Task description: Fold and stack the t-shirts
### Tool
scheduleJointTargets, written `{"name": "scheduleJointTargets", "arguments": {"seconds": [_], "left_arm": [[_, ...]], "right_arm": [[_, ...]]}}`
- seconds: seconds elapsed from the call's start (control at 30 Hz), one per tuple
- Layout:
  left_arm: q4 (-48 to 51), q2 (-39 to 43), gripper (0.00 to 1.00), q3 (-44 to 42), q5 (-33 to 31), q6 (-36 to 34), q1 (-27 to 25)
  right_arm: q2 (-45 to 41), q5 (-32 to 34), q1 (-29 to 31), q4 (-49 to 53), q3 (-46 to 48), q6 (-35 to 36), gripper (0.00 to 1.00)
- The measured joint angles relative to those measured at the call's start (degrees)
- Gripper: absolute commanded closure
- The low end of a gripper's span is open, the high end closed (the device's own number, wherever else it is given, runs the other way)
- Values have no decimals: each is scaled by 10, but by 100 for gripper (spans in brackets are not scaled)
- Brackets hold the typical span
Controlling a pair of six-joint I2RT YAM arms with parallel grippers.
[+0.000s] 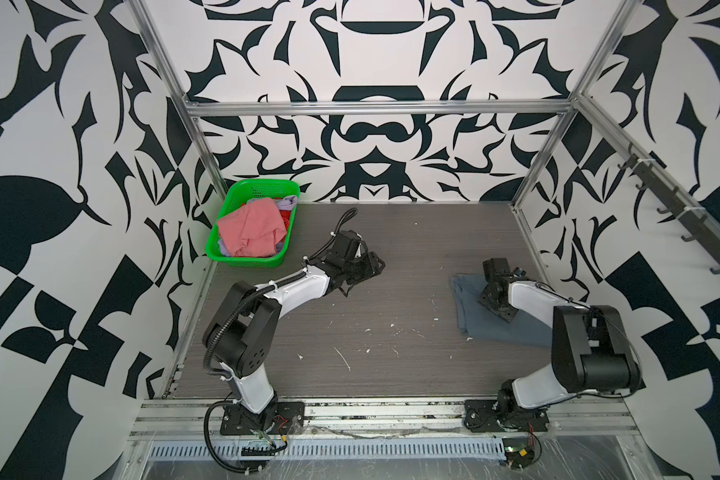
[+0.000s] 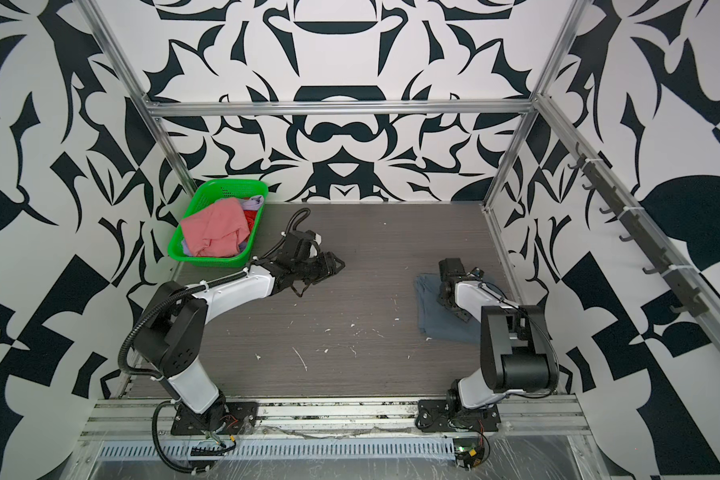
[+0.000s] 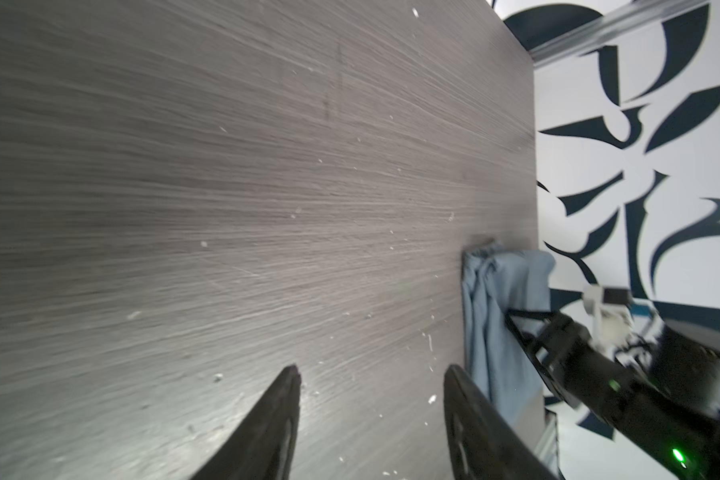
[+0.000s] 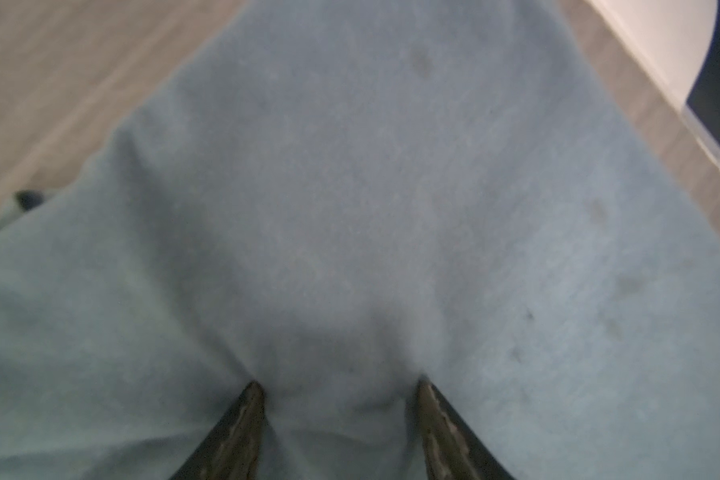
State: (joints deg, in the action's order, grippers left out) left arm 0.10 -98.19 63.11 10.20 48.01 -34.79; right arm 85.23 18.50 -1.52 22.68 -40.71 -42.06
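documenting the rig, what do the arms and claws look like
White shells between black joints, black base plates. The left arm carries a ribbed black hose fixed with white zip ties. Left claw and right claw: thin black tapered fingers.

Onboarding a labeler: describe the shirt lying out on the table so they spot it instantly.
On the dark wood-grain tabletop, look right, beneath the right arm. A slate blue-grey cloth t-shirt lies there with the right end effector down on it. It is the only shirt outside the green perforated plastic basket.
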Motion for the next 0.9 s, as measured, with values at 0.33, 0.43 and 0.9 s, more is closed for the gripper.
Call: {"name": "scheduleJointTargets", "arguments": {"seconds": [0.33,0.43,0.9], "left_arm": [[18,44,41,23,-55,-42,0],[28,44,41,23,-71,-55,0],[51,36,40,51,-80,-91,23]], "right_arm": [[-60,-90,-80,48,29,23,35],[-84,-115,-136,69,44,36,35],[-107,-164,-210,117,33,80,36]]}}
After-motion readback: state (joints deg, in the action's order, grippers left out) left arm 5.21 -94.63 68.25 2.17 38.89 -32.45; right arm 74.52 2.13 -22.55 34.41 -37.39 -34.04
